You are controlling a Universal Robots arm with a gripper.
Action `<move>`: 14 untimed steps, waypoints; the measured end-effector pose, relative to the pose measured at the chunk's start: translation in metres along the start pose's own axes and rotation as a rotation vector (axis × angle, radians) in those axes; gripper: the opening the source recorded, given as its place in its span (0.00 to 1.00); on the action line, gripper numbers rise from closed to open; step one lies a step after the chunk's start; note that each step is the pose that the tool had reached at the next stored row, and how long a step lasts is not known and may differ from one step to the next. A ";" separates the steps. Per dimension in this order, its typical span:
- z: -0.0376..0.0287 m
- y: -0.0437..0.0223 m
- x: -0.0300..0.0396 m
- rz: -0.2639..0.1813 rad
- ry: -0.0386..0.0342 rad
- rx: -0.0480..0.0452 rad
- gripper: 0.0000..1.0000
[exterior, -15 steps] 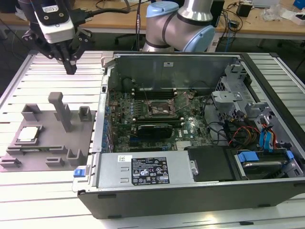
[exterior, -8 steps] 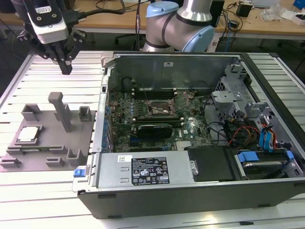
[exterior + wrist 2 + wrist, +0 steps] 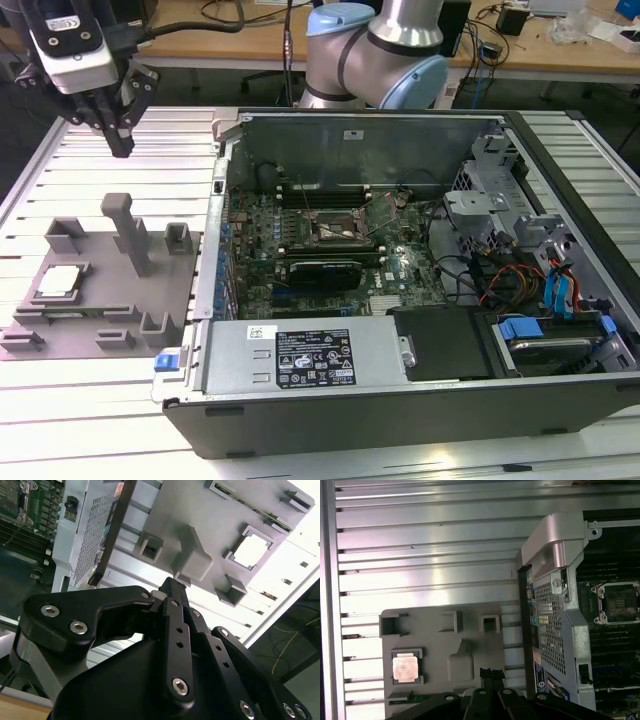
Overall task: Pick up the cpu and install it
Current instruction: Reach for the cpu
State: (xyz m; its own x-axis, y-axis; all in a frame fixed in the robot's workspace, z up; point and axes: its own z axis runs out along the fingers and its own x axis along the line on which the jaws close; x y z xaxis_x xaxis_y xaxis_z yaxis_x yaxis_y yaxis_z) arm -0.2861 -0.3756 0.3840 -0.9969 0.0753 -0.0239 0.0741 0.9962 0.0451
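Observation:
The cpu [image 3: 60, 281], a small square chip with a pale metal top, lies flat in a pocket of the grey fixture tray [image 3: 110, 295] at the exterior view's left. Both wrist views show the cpu [image 3: 252, 550] [image 3: 405, 668] seated in the tray [image 3: 200, 510] [image 3: 435, 645]. My gripper [image 3: 121, 146] hangs high above the slatted table, over the tray and well apart from the chip. Its black fingers [image 3: 175, 587] meet at the tip and hold nothing. The motherboard socket [image 3: 335, 232] [image 3: 620, 602] sits inside the open computer case.
The open computer case [image 3: 420, 420] takes up the exterior view's middle and right, with a power supply [image 3: 300, 355] along its near side and drive bays [image 3: 560, 290] at the right. A tall post [image 3: 130, 235] rises from the tray. The arm's base [image 3: 375, 50] stands behind the case.

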 end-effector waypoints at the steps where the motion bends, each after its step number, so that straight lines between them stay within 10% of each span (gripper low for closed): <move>1: 0.0002 0.0001 0.0017 0.000 -0.0001 -0.0001 0.11; 14: 0.0024 0.0019 0.0260 0.000 0.0000 0.0000 0.11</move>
State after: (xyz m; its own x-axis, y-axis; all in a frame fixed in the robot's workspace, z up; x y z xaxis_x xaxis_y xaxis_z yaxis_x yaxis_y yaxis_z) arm -0.3117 -0.3716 0.3811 -0.9969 0.0753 -0.0239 0.0742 0.9962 0.0451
